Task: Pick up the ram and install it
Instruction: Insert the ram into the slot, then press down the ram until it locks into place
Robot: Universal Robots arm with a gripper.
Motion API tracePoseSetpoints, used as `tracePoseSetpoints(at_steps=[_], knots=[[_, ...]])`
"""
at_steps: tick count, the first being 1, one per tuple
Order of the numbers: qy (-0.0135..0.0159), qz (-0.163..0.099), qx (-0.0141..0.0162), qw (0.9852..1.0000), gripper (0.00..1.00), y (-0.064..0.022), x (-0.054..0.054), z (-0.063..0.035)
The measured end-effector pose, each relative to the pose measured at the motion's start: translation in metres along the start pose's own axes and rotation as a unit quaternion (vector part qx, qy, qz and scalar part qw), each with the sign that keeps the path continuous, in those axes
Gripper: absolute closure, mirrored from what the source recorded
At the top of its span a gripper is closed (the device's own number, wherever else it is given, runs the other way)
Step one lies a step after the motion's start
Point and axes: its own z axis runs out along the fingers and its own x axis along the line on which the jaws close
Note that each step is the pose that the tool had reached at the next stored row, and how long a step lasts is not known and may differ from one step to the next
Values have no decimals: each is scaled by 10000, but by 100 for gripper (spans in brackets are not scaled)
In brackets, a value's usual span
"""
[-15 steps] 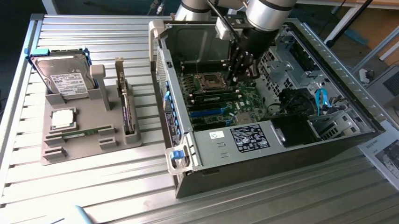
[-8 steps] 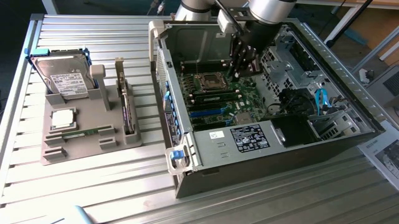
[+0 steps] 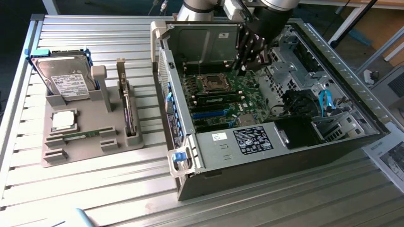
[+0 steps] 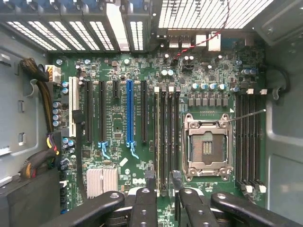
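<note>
The ram (image 3: 81,136) is seen standing on its long edge in the grey holder (image 3: 94,118) on the desk (image 3: 75,189), at the exterior view's left. Its long axis runs roughly left-right, well apart from the jaws inside the open PC case (image 3: 208,146). In the wrist view, they're shown spread a bit over the motherboard (image 4: 118,142), nothing pinched.

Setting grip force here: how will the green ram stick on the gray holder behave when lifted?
The ram looks thin and narrow, so probably light and fairly stiff, yet liable to crack if flexed. It sits between brackets on the gray holder, so it may bind unless lifted straight.
</note>
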Motion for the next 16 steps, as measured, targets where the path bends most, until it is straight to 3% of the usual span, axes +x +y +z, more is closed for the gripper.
tracePoseSetpoints(at_steps=[9,16], knots=[[0,0,0,10000,75,4,-4,-140],[0,0,0,10000,75,4,-4,-149]])
